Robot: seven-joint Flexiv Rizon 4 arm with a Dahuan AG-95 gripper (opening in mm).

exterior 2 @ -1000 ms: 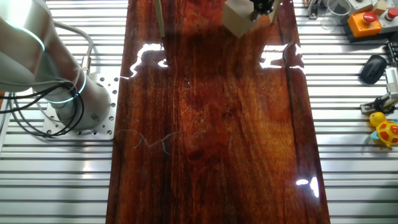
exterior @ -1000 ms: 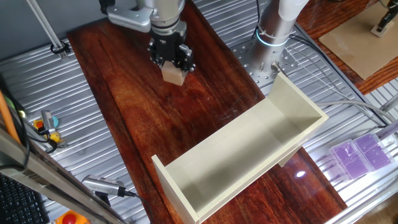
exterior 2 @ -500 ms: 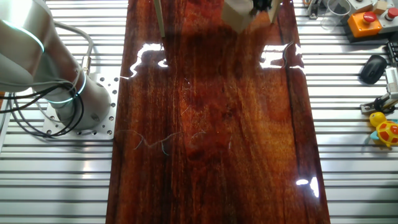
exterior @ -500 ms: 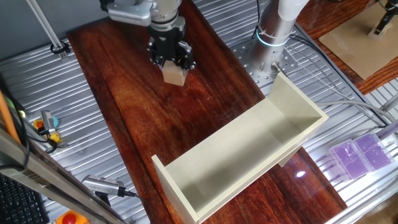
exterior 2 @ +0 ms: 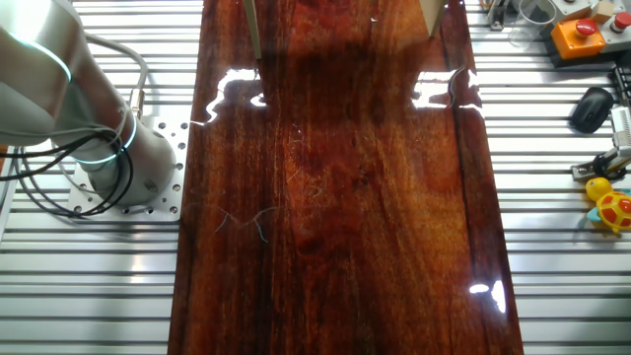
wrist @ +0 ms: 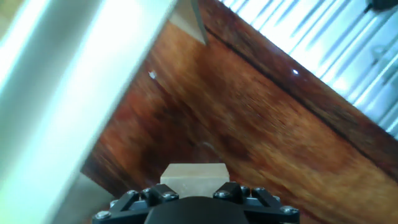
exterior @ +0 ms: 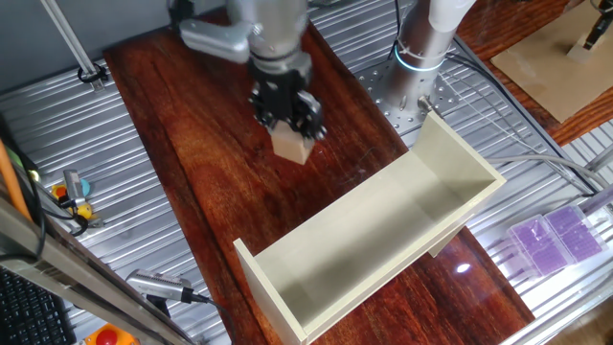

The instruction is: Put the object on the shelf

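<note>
My gripper (exterior: 289, 123) is shut on the small tan wooden cube (exterior: 293, 146) and holds it above the dark wooden tabletop, a little up and left of the shelf. The cube also shows in the hand view (wrist: 194, 173), between the black fingers. The shelf (exterior: 383, 230) is a long cream-white open box lying diagonally at the right centre; its panel fills the left of the hand view (wrist: 68, 81). In the other fixed view only two shelf edges (exterior 2: 252, 28) show at the top; gripper and cube are out of that view.
The robot base (exterior: 426, 43) stands behind the shelf; it also shows in the other fixed view (exterior 2: 69, 108). A purple box (exterior: 556, 235) lies at the right. Tools and a yellow toy (exterior 2: 611, 202) lie on the ribbed metal beside the board.
The gripper has carried the cube to the right and toward the shelf. It has left the top of the other fixed view.
</note>
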